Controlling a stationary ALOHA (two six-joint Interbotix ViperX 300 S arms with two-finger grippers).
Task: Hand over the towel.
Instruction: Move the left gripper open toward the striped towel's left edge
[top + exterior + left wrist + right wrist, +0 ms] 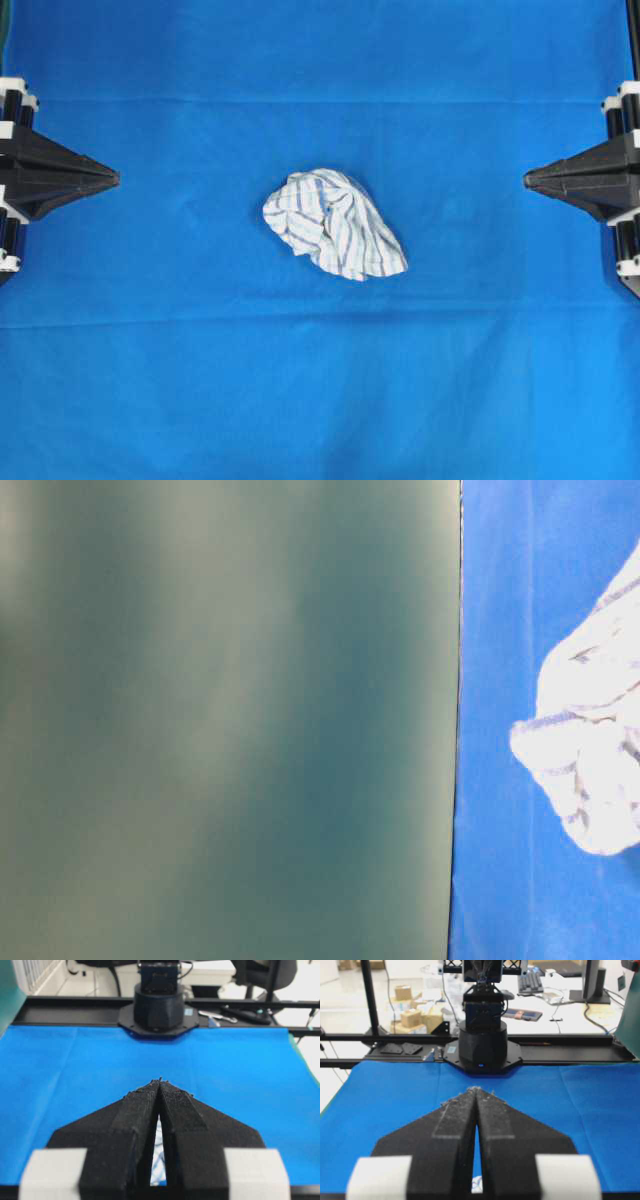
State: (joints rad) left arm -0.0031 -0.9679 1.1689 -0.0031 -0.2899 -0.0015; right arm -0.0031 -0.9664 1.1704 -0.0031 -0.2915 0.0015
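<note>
Overhead exterior view first: a large plain blue cloth (320,400) covers the whole surface, with faint fold creases running across it. At the centre of the frame lies the towel (333,222), a crumpled white heap with thin blue-grey stripes, resting on the blue cloth and well apart from both arms. Nothing lies between the towel and either arm.

At the left edge of that frame the left end effector (114,179) points toward the middle, its black fingers pressed together to a tip, clenched on nothing. At the right edge the right end effector (528,180) mirrors it, tip toward the towel, likewise clenched and empty.

From the table-level view, a blurred grey-green panel (225,720) fills the left two thirds of the frame and blocks most of the scene; only a strip of blue cloth and part of the towel show at the right edge.

Each wrist view looks along closed fingers at the opposite arm's black base (159,1010) at the upper centre, with a sliver of striped fabric visible through the gap at the bottom.
</note>
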